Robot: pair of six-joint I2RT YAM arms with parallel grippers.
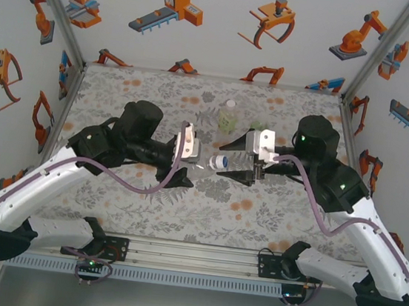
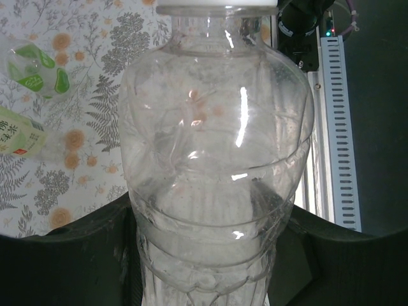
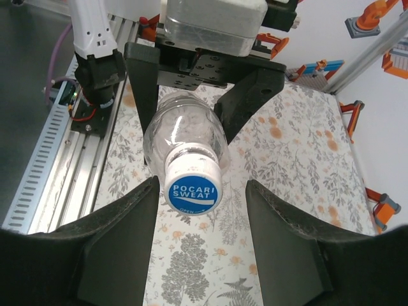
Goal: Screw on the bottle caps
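My left gripper (image 1: 198,154) (image 2: 207,255) is shut on the lower body of a clear, unlabelled bottle (image 1: 207,159) (image 2: 210,127), holding it on its side above the mat with its neck toward the right arm. A white cap with a blue top (image 1: 221,161) (image 3: 193,186) sits on that neck. My right gripper (image 1: 242,172) (image 3: 203,191) is open, with one finger on each side of the cap. Its left finger is very close to the cap and its right finger stands well clear. A small white cap (image 1: 230,104) sits on a bottle at the back.
A squat green-tinted bottle (image 1: 227,120) (image 2: 35,67) stands behind the grippers, and a bottle with a pale yellow-green label (image 2: 19,137) is beside it. The floral mat (image 1: 138,205) is bordered by side walls, and a metal rail (image 1: 192,256) runs along the near edge.
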